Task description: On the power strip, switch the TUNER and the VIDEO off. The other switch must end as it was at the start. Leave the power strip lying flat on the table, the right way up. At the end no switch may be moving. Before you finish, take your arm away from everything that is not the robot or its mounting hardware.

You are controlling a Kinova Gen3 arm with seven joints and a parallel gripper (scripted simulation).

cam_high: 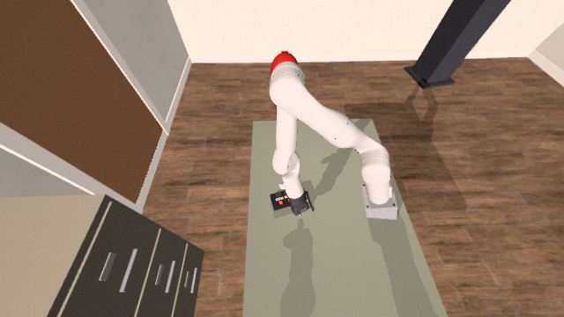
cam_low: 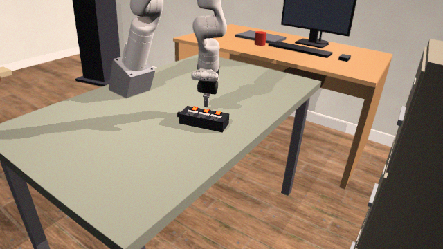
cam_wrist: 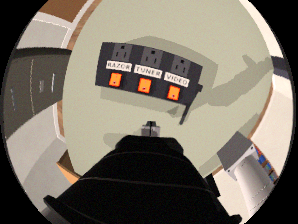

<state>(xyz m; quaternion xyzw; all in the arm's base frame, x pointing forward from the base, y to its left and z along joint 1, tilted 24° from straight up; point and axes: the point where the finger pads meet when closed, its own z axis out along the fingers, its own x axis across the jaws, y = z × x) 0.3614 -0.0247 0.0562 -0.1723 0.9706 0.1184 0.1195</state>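
The black power strip (cam_high: 274,205) (cam_low: 201,122) (cam_wrist: 131,83) lies flat on the table, right way up. Its RAZOR switch (cam_wrist: 115,79) (cam_low: 218,113), TUNER switch (cam_wrist: 145,85) (cam_low: 206,110) and VIDEO switch (cam_wrist: 173,92) (cam_low: 194,108) all look bright orange and alike in the wrist view. Their exact tilt is too small to tell. My gripper (cam_low: 206,105) (cam_wrist: 151,126) is shut and empty, pointing down. It is above the table on the switch side of the strip, roughly in line with TUNER, touching no switch that I can see. In the top view the arm hides the VIDEO end.
A short dark cord (cam_wrist: 185,113) sticks out from the VIDEO end of the strip. The arm's base (cam_high: 381,210) (cam_low: 131,82) stands on the table (cam_high: 273,273) (cam_low: 104,173). A desk with a red cup (cam_low: 260,38) and a monitor stands behind the table.
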